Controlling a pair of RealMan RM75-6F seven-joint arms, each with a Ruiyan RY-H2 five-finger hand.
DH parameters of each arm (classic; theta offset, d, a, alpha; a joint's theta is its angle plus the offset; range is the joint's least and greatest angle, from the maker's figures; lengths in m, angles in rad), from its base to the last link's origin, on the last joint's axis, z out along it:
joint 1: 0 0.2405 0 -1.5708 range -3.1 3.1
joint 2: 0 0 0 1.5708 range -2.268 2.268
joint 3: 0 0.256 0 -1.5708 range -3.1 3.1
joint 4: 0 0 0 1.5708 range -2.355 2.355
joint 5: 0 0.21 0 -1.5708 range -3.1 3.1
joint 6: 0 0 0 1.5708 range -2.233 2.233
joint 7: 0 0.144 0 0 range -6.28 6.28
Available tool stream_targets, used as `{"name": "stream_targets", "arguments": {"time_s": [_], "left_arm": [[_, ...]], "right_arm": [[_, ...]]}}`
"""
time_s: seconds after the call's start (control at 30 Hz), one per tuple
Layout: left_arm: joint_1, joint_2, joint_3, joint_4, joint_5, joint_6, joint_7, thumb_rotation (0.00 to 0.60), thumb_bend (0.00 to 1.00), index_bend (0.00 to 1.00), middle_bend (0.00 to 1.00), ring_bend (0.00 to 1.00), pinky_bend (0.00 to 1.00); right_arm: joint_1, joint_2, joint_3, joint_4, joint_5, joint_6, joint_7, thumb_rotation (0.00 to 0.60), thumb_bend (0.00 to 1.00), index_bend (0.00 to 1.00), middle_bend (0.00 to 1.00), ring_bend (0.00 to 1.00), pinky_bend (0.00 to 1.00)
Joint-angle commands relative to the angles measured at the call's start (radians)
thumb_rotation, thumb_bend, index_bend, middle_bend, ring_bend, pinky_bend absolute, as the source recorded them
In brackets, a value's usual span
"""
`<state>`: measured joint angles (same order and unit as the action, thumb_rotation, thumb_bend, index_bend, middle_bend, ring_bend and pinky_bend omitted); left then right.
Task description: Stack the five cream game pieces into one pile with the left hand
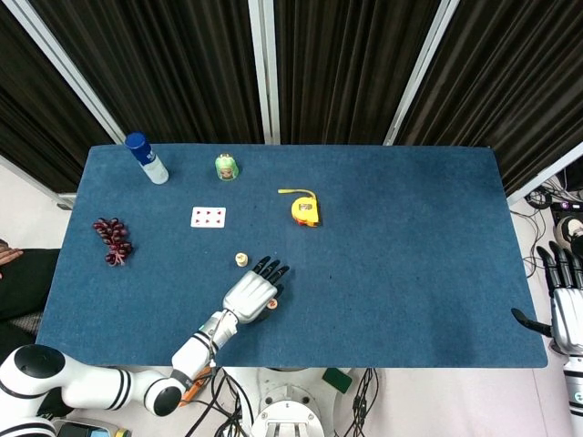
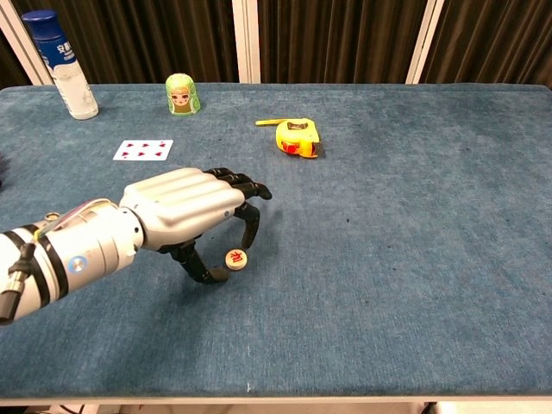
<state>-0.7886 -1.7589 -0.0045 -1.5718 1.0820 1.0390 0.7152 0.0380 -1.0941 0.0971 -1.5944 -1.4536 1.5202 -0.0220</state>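
A short pile of cream game pieces (image 1: pixel 241 259) stands on the blue table (image 1: pixel 410 255), just beyond my left hand (image 1: pixel 253 293). In the chest view that pile is hidden behind my left hand (image 2: pixel 191 216). One loose cream piece with a red mark (image 2: pixel 235 259) sits under the curled fingers, flat on the table. The thumb and a fingertip (image 2: pixel 251 241) stand on either side of it at table level. In the head view this piece is partly covered by the hand. My right hand (image 1: pixel 566 305) hangs beyond the table's right edge, fingers spread, holding nothing.
A yellow tape measure (image 2: pixel 297 138) lies behind the hand to the right. A playing card (image 2: pixel 143 150), a green doll (image 2: pixel 181 94) and a blue-capped bottle (image 2: pixel 60 65) stand further back left. Dark grapes (image 1: pixel 113 240) lie near the left edge.
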Motion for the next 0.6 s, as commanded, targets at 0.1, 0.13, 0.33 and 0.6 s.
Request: {"name": "stream_targets", "arguments": {"time_s": [0.1, 0.13, 0.33, 0.6], "left_arm": [[0.003, -0.005, -0.005, 0.006, -0.006, -0.007, 0.002, 0.600, 0.28, 0.44, 0.05, 0.00, 0.00], [0.003, -0.005, -0.006, 0.006, -0.007, -0.008, 0.003, 0.600, 0.29, 0.45, 0.05, 0.00, 0.00], [0.007, -0.007, -0.010, 0.007, -0.005, -0.011, 0.004, 0.600, 0.35, 0.51, 0.05, 0.00, 0.00], [0.021, 0.043, -0.067, -0.028, 0.005, 0.015, -0.061, 0.600, 0.37, 0.52, 0.06, 0.00, 0.00]], "right_arm": [[0.001, 0.001, 0.000, 0.000, 0.000, -0.001, -0.001, 0.600, 0.17, 0.00, 0.04, 0.00, 0.05], [0.001, 0.001, 0.000, 0.000, 0.000, -0.001, -0.001, 0.600, 0.17, 0.00, 0.04, 0.00, 0.05], [0.001, 0.001, 0.000, 0.001, 0.001, -0.002, 0.001, 0.600, 0.17, 0.00, 0.04, 0.00, 0.05], [0.000, 0.001, 0.001, 0.002, -0.001, 0.000, 0.005, 0.600, 0.17, 0.00, 0.04, 0.00, 0.05]]}}
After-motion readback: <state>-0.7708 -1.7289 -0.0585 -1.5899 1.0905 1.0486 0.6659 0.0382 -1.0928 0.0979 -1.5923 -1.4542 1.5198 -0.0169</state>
